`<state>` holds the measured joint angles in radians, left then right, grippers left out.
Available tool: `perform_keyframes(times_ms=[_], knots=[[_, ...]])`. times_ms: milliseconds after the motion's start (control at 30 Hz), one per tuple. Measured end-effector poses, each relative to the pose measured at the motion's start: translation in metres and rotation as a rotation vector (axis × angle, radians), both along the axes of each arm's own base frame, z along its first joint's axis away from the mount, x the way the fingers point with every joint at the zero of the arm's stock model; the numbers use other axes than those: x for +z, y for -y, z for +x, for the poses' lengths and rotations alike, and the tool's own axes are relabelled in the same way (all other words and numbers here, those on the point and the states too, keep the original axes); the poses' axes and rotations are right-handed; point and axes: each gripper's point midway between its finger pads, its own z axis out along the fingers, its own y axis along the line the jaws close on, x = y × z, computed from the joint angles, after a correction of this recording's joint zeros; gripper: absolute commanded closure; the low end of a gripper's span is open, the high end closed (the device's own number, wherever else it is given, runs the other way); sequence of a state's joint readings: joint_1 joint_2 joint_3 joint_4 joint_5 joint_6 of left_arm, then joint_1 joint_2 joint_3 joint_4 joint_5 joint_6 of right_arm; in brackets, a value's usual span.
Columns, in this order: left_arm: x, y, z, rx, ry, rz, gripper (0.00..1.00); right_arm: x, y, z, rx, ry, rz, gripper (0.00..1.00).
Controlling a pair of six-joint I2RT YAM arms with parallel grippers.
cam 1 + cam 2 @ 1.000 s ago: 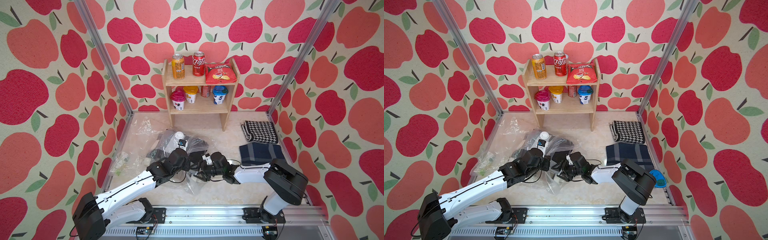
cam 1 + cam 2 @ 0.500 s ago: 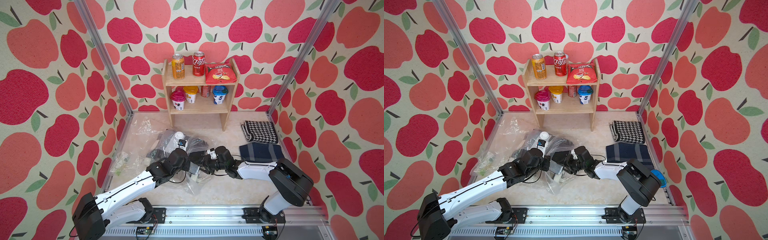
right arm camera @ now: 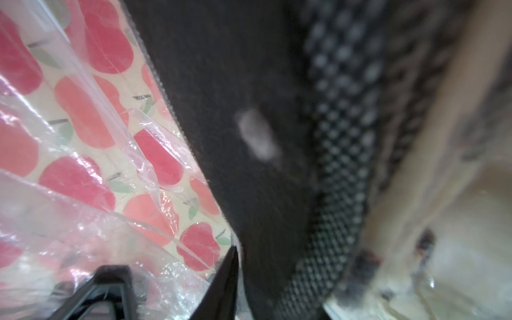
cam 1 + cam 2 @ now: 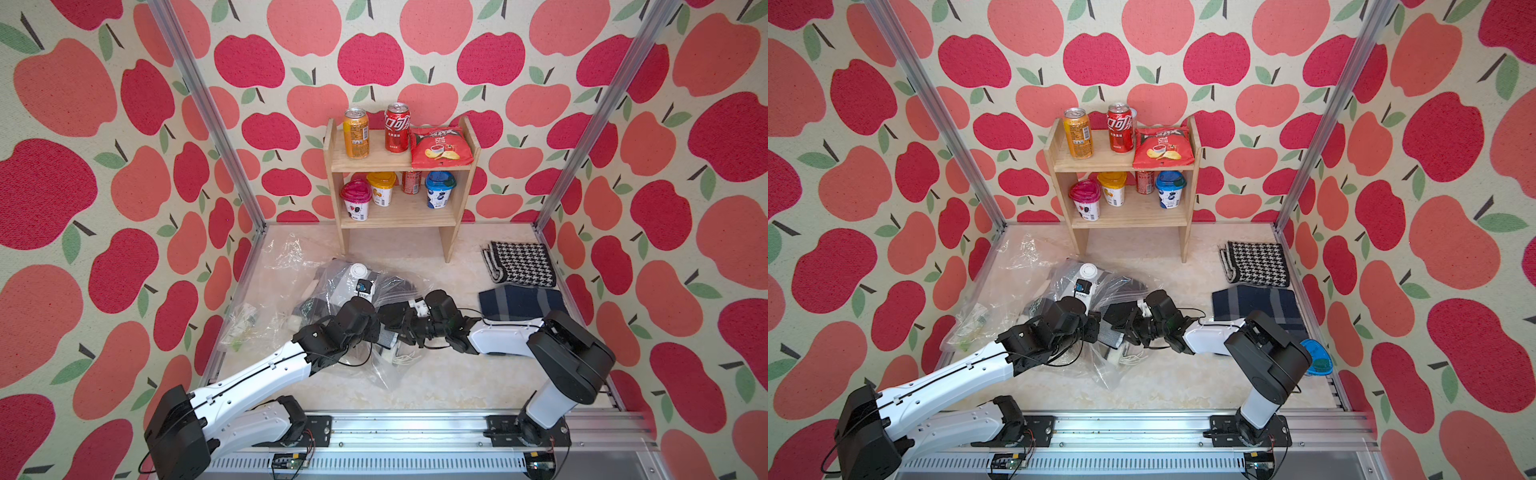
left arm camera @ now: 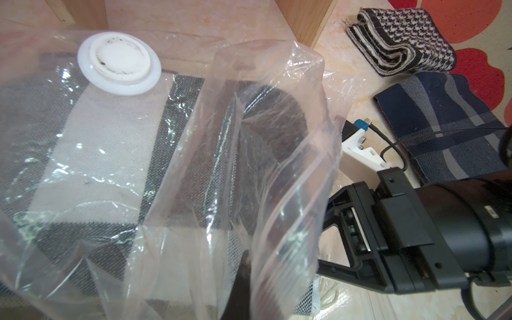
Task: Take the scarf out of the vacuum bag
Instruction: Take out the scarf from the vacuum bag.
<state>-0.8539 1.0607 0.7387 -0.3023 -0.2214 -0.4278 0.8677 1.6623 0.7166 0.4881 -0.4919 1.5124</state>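
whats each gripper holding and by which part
Left gripper seems to pinch the vacuum bag by its open mouth edge. Right gripper is at the mouth beside the scarf; a grip cannot be told.

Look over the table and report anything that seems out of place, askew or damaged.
The vacuum bag lies crumpled with its mouth gaping, and the scarf inside shows a loose white fringe at the near end. The valve cap carries dark specks. A loose clear film sits crumpled near the wooden shelf.
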Motion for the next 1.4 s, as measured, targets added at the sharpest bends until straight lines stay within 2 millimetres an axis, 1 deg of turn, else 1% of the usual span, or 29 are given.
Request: perform_keyframes(times_ms=[200, 367, 467, 633, 700, 733, 833, 933, 1033, 1133, 1233, 1400], knots=[[0.0, 0.0, 0.0, 0.0, 0.0, 0.0, 1.0, 0.015, -0.006, 0.008, 0.003, 0.016, 0.023, 0.76], [0.0, 0.0, 0.0, 0.0, 0.0, 0.0, 1.0, 0.026, -0.006, 0.017, 0.001, 0.027, 0.024, 0.78], [0.0, 0.0, 0.0, 0.001, 0.0, 0.0, 1.0, 0.033, -0.004, 0.023, -0.006, 0.037, 0.027, 0.82], [0.0, 0.0, 0.0, 0.0, 0.0, 0.0, 1.0, 0.04, -0.002, 0.029, -0.005, 0.048, 0.024, 0.87], [0.0, 0.0, 0.0, 0.001, 0.0, 0.001, 1.0, 0.042, -0.002, 0.03, -0.001, 0.049, 0.025, 0.87], [0.0, 0.0, 0.0, 0.001, 0.0, 0.001, 1.0, 0.042, -0.002, 0.03, 0.001, 0.047, 0.024, 0.86], [0.0, 0.0, 0.0, 0.002, 0.0, 0.001, 1.0, 0.04, -0.001, 0.029, 0.009, 0.049, 0.018, 0.73], [0.0, -0.001, 0.0, 0.003, 0.002, 0.002, 1.0, 0.039, 0.0, 0.027, 0.014, 0.052, 0.006, 0.53], [0.0, -0.001, 0.0, 0.003, 0.002, 0.002, 1.0, 0.038, 0.003, 0.026, 0.014, 0.054, -0.008, 0.4], [-0.001, 0.0, 0.001, 0.003, 0.0, 0.004, 1.0, 0.041, 0.008, 0.022, 0.01, 0.058, -0.013, 0.35], [-0.003, 0.0, 0.001, 0.004, -0.004, 0.008, 1.0, 0.04, 0.014, 0.018, 0.002, 0.058, -0.019, 0.33], [-0.002, 0.001, 0.0, 0.001, -0.004, 0.007, 1.0, 0.027, 0.021, 0.011, -0.002, 0.043, -0.044, 0.33]])
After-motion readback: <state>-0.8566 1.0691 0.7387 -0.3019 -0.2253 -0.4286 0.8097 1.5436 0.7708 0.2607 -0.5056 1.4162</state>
